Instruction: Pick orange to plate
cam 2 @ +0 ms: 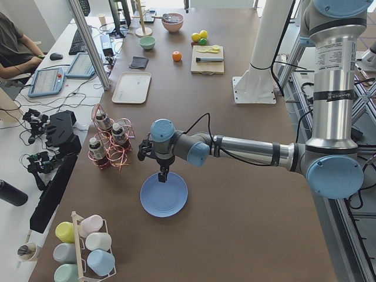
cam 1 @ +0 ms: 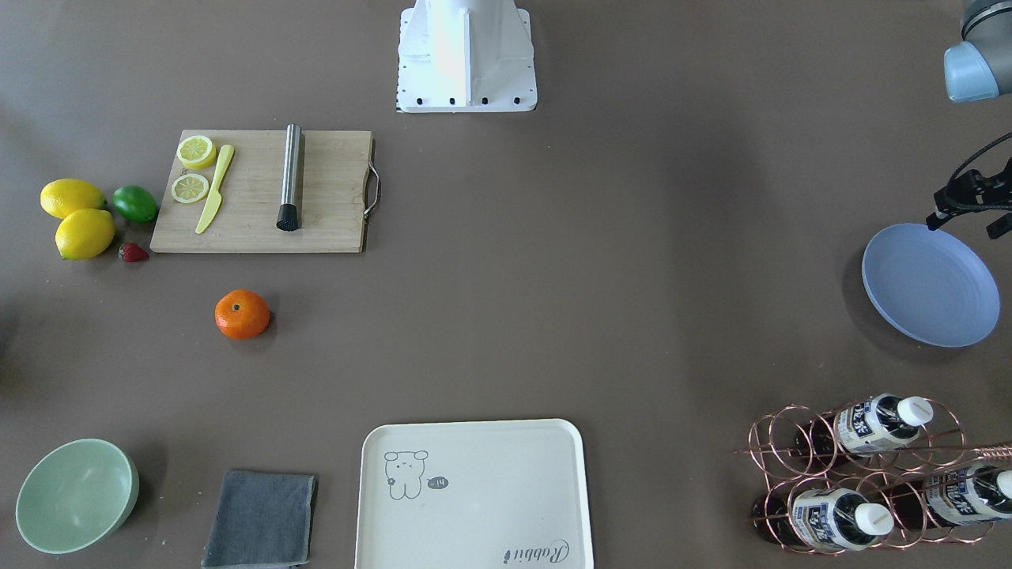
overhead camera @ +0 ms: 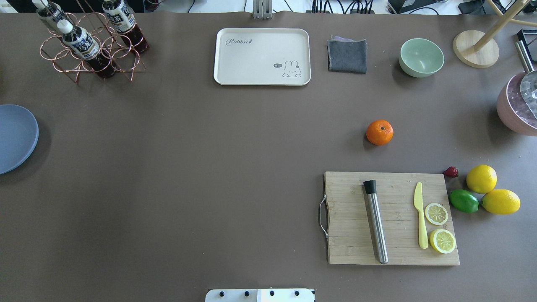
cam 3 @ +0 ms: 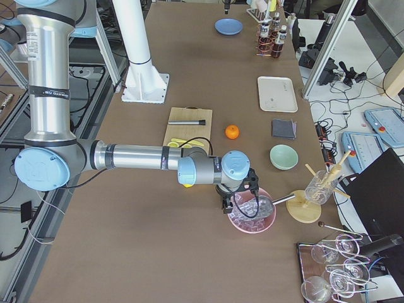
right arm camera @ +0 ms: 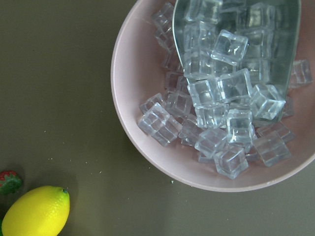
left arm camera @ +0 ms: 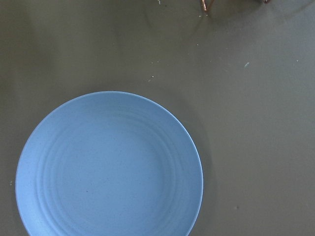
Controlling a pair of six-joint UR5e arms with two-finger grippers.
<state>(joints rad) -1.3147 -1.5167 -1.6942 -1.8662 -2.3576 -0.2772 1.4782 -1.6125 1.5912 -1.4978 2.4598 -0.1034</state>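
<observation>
The orange [overhead camera: 379, 132] lies alone on the brown table just beyond the cutting board, also seen in the front view [cam 1: 242, 314]. The periwinkle-blue plate [cam 1: 929, 284] rests empty at the table's far left end [overhead camera: 14, 138] and fills the left wrist view [left arm camera: 108, 167]. My left gripper [cam 1: 968, 227] hangs above the plate's edge [cam 2: 163, 175], its two dark tips apart and holding nothing. My right gripper [cam 3: 237, 205] hovers over a pink bowl of ice, far from the orange; it is open.
The wooden cutting board [overhead camera: 390, 218] carries a steel muddler, a yellow knife and lemon slices. Lemons [overhead camera: 481, 178], a lime and a strawberry lie beside it. A cream tray [overhead camera: 262, 56], a grey cloth, a green bowl [overhead camera: 421, 57] and a copper bottle rack [overhead camera: 90, 42] line the far side.
</observation>
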